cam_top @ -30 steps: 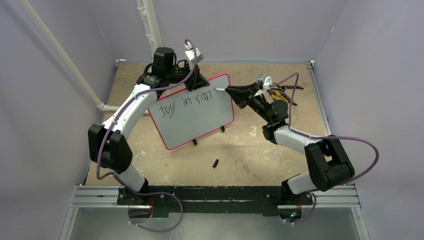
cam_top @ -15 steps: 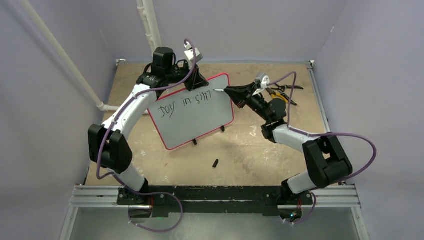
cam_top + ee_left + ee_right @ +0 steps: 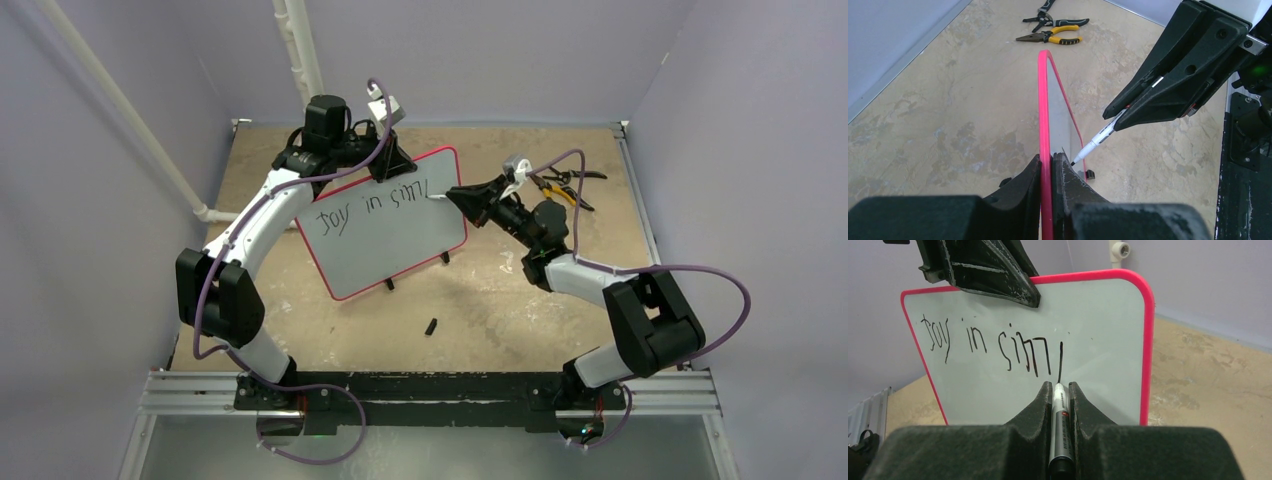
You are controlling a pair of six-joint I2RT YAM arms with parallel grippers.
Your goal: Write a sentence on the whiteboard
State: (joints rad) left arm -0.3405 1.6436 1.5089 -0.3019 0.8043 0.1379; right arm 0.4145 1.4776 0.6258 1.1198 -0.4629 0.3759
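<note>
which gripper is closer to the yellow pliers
Right. The right gripper, holding the marker against the whiteboard, sits left of the yellow pliers in the top view; the left gripper clamps the whiteboard's top rim, farther away.

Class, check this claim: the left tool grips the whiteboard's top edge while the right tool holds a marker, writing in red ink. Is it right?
No: the ink is black, not red, as the right wrist view shows in the sentence on the whiteboard. The left tool does grip the top edge, and the right tool holds the marker.
</note>
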